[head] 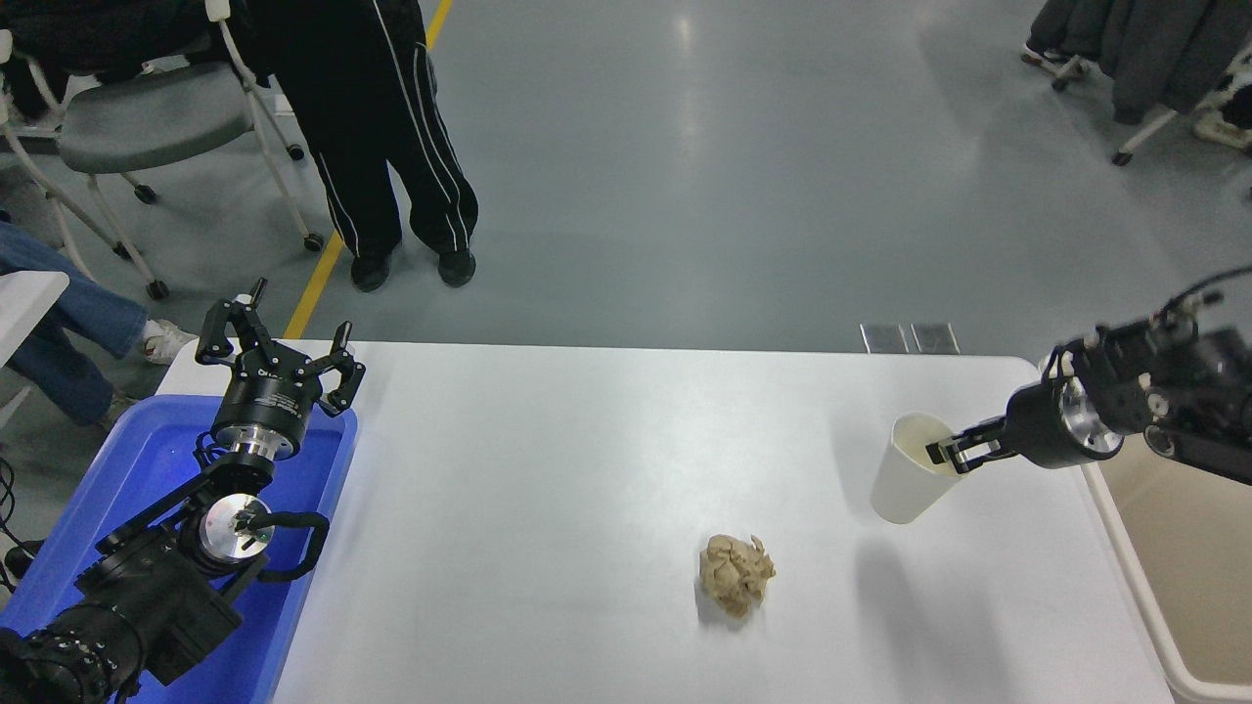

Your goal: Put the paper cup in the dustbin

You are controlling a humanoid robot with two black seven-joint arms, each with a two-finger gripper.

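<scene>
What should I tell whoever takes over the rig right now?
Right hand: shut on the cup, pinching its rim, cup tilted and lifted clear of the table.
Left hand: open, parked over the blue tray.
Bin: at the table's right edge, under the right arm.
Paper ball: lies untouched on the table.
Done: cup grasped and raised.
Left: carry it right over the bin and release.
</scene>
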